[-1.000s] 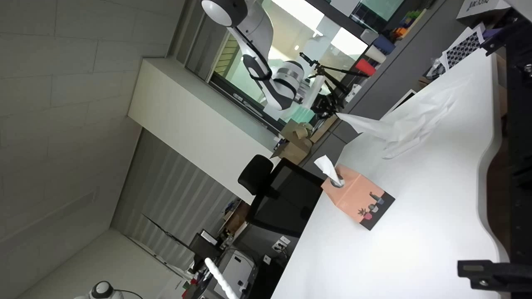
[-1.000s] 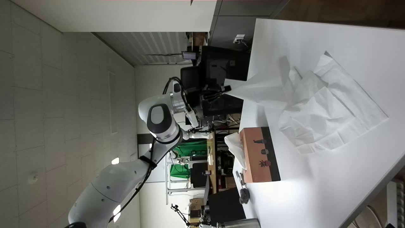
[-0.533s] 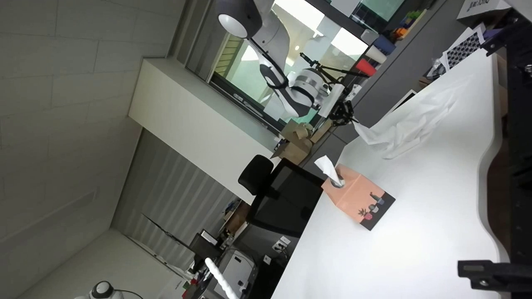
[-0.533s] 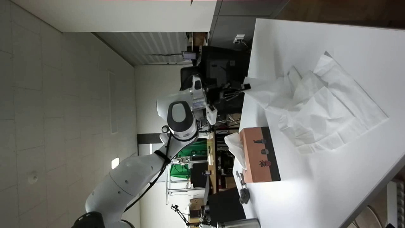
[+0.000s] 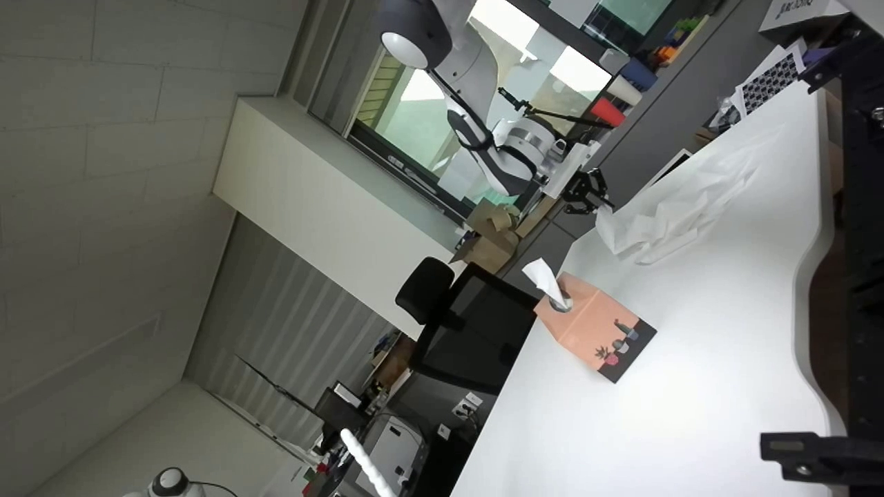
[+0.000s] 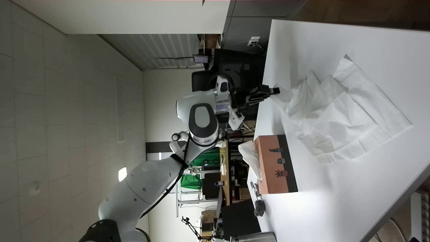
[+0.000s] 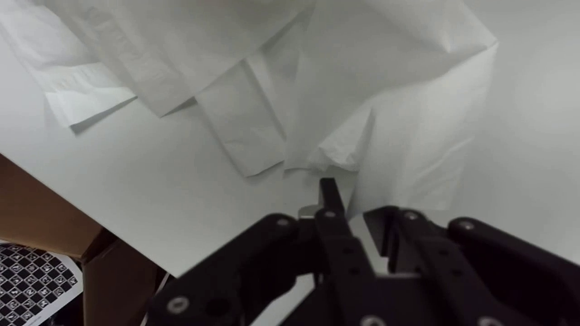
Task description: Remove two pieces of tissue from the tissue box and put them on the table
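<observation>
The exterior pictures stand on their side. My gripper (image 5: 607, 205) is low over the table (image 6: 336, 198), beside the salmon-pink tissue box (image 6: 272, 164). In both exterior views its fingertips (image 6: 276, 91) are at the raised edge of a crumpled white piece of tissue (image 6: 285, 101). In the wrist view the jaws (image 7: 346, 203) look nearly shut on this tissue (image 7: 421, 127), which covers the right fingertip. The tissue's rest lies creased on other flat white tissue (image 6: 379, 104). The box (image 5: 594, 328) stands on the table with another tissue (image 5: 545, 281) sticking out of its opening.
A black chair (image 5: 476, 331) stands beyond the table edge. A dark small item (image 6: 259, 207) and a silver cylinder (image 6: 257, 237) are near the box in an exterior view. A black bracket (image 5: 815, 455) is at the table's near edge. Checkered paper (image 7: 31, 280) lies beside the table.
My gripper has come down towards the table and over the tissue, carrying its raised edge along. The stretched tissue has slackened and folded lower. The box and its tissue have not moved.
</observation>
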Motion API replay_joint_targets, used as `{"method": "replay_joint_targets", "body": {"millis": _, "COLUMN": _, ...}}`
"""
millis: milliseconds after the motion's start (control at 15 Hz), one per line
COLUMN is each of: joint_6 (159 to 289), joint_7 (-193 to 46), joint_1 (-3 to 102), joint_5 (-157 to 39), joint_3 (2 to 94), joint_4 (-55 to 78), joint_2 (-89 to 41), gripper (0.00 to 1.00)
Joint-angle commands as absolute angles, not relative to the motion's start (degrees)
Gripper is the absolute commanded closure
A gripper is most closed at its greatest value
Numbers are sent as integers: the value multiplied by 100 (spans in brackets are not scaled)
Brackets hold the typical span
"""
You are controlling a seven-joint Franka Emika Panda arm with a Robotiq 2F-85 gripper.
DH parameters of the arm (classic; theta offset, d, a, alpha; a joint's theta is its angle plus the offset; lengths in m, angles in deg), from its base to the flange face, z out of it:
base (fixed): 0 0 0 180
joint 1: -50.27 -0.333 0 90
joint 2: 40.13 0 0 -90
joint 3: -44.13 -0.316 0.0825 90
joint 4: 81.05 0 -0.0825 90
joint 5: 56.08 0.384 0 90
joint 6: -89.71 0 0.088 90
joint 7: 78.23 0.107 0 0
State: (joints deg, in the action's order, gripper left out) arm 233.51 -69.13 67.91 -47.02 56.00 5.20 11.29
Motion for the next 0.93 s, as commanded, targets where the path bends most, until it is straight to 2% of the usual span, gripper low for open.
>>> {"method": "replay_joint_targets", "body": {"millis": 0, "joint_6": 23318, "joint_7": -6782, "joint_1": 6719, "joint_5": -4728, "joint_3": 5603, "joint_4": 560, "joint_2": 841, "gripper": 46}}
{"method": "replay_joint_targets", "body": {"millis": 467, "joint_6": 23367, "joint_7": -7101, "joint_1": 6336, "joint_5": -4663, "joint_3": 5121, "joint_4": 1428, "joint_2": -331, "gripper": 1}}
{"method": "replay_joint_targets", "body": {"millis": 867, "joint_6": 23154, "joint_7": -7177, "joint_1": 5801, "joint_5": -4640, "joint_3": 4629, "joint_4": 2236, "joint_2": -1131, "gripper": 0}}
